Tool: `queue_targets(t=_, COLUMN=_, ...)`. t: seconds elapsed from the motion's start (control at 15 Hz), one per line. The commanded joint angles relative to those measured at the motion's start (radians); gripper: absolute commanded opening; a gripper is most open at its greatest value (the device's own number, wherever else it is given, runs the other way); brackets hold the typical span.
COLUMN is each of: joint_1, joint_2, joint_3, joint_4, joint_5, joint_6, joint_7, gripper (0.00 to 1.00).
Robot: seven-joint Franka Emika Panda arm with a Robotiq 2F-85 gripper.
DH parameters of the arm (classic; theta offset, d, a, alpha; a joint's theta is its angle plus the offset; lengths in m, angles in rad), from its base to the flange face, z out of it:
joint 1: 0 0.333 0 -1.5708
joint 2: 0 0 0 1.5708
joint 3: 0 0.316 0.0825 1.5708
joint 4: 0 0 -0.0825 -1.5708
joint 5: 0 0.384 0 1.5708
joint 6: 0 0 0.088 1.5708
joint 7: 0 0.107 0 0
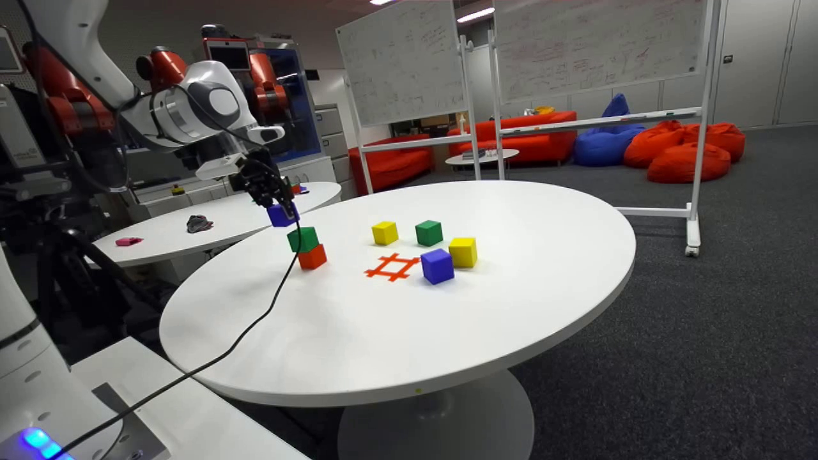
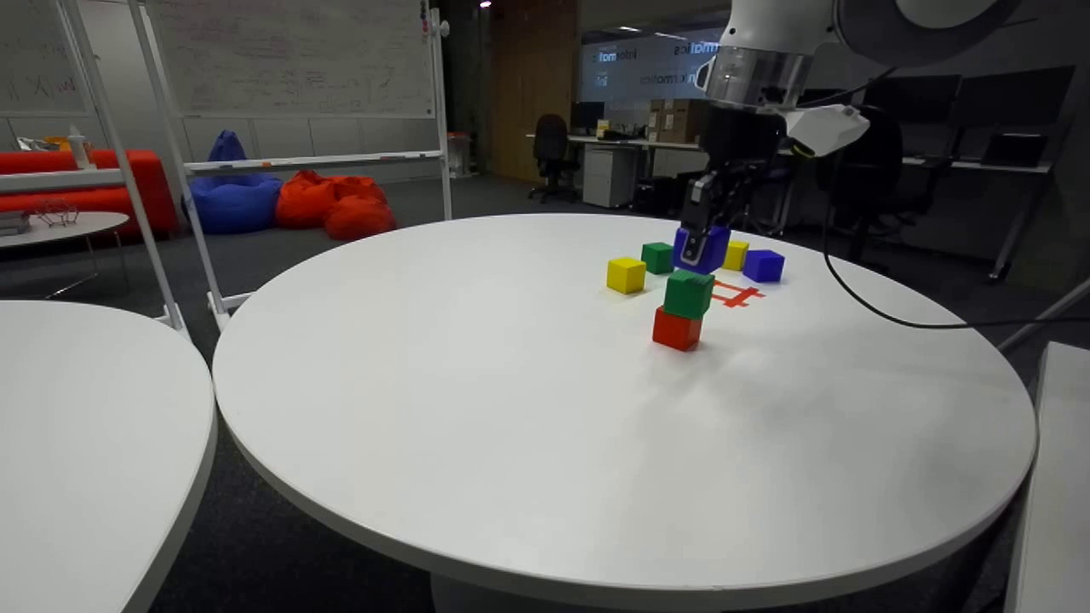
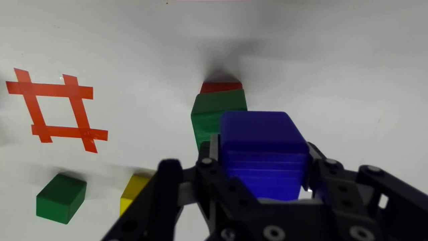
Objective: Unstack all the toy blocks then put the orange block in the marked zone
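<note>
A blue block (image 3: 262,157) is pinched between both fingers of my gripper (image 3: 264,151). It hangs slightly above a stacked green block (image 1: 303,239), off to one side, and seems apart from it. That green block sits on the orange block (image 2: 677,329), of which only a sliver shows in the wrist view. The marked zone (image 3: 80,113) lies bare on the table beside this stack. Standing singly around the zone are a second green block (image 1: 429,233), a yellow block (image 1: 385,233), another yellow block (image 1: 463,253) and a second blue block (image 1: 438,266).
The blocks are on a round white table (image 2: 468,400). A black cable (image 2: 945,326) droops from the arm past the table's side. Another white table (image 2: 85,426) stands close by the rim. Whiteboards (image 1: 402,64) stand farther back.
</note>
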Motion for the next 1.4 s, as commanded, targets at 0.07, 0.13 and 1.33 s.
queue_targets(t=0.07, joint_1=0.013, joint_2=0.021, joint_3=0.01, joint_4=0.01, joint_5=-0.022, joint_6=-0.01, joint_7=0.012, gripper=0.31)
queue_targets(t=0.13, joint_1=0.016, joint_2=0.029, joint_3=0.012, joint_4=0.015, joint_5=-0.023, joint_6=-0.012, joint_7=0.011, gripper=0.31)
queue_targets(t=1.33, joint_1=0.097, joint_2=0.195, joint_3=-0.002, joint_4=0.154, joint_5=-0.041, joint_6=-0.07, joint_7=0.007, gripper=0.31)
